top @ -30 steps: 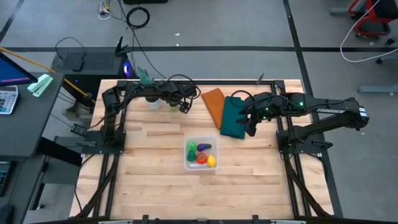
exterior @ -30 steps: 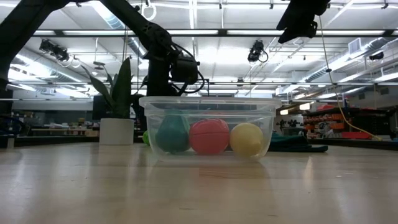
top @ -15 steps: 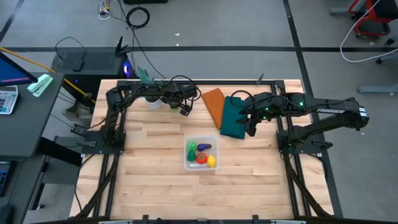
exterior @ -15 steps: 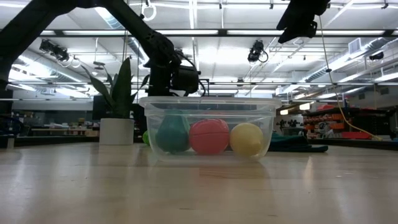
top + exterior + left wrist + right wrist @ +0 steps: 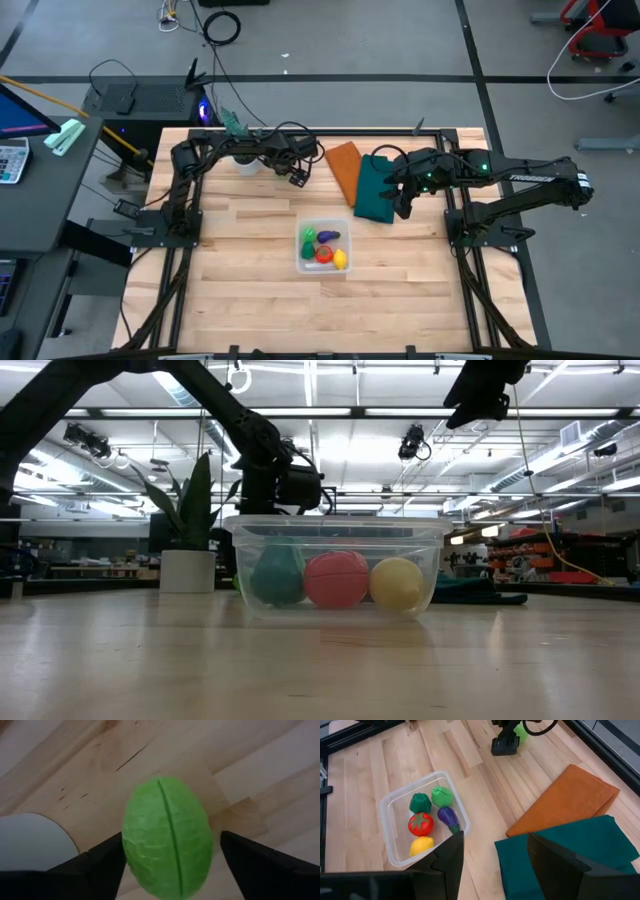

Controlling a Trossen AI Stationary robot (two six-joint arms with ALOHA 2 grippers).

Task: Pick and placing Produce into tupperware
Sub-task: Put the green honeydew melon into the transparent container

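Note:
The clear tupperware [image 5: 300, 262] stands mid-table. In it lie a dark green piece [image 5: 420, 802], a light green one [image 5: 441, 796], a red one [image 5: 421, 823], a yellow one [image 5: 421, 845] and a purple one [image 5: 449, 819]. Another light green, egg-shaped piece [image 5: 167, 835] lies on the wood by the white plant pot [image 5: 30, 840]. My left gripper [image 5: 297, 177] is open over it, a finger on each side [image 5: 170, 842]. My right gripper [image 5: 403, 207] is open and empty, raised over the dark green cloth [image 5: 375, 190]. My left gripper comes at the egg-shaped light green piece from above, its fingers across the piece's short width. One finger [image 5: 107, 857] shows right against the piece's side, and the other stands a little apart. I cannot tell whether it touches.
An orange cloth [image 5: 344, 167] and the dark green cloth lie side by side at the far right. The potted plant [image 5: 190, 510] stands at the far edge, close to my left arm. Bare wood stretches around the tupperware [image 5: 430, 560] on the near side.
My left gripper has come down a little and shifted slightly toward the near edge, by the plant pot, then held still.

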